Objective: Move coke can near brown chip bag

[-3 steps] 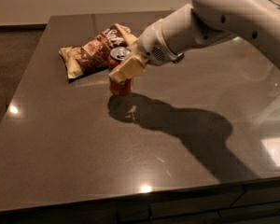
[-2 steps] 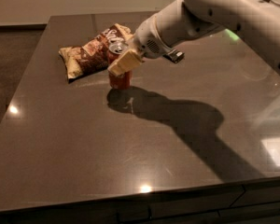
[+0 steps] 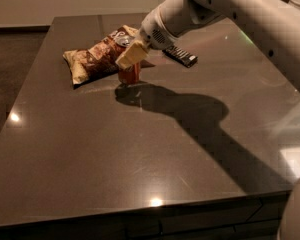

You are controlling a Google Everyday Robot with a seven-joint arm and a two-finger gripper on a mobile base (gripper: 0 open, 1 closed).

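Observation:
The coke can [image 3: 129,76] stands upright just in front of the brown chip bag [image 3: 92,59], at the bag's right end. Its red lower body shows below my gripper [image 3: 128,58], and its silver top shows just above it. The gripper reaches in from the upper right and is shut on the coke can, with one tan finger [image 3: 132,54] across the can's front. The can's base is at or just above the table, with its shadow directly beneath. The bag lies flat at the back left of the table, and the can looks to be almost touching it.
A small flat black candy bar [image 3: 180,57] lies right of the can, behind the arm. The dark glossy table [image 3: 140,159] extends forward to its front edge. My white arm [image 3: 250,19] crosses the upper right and casts a broad shadow over the table's middle.
The gripper has carried the coke can a short way back, closer to the chip bag's right end. The candy bar has come into sight behind the arm.

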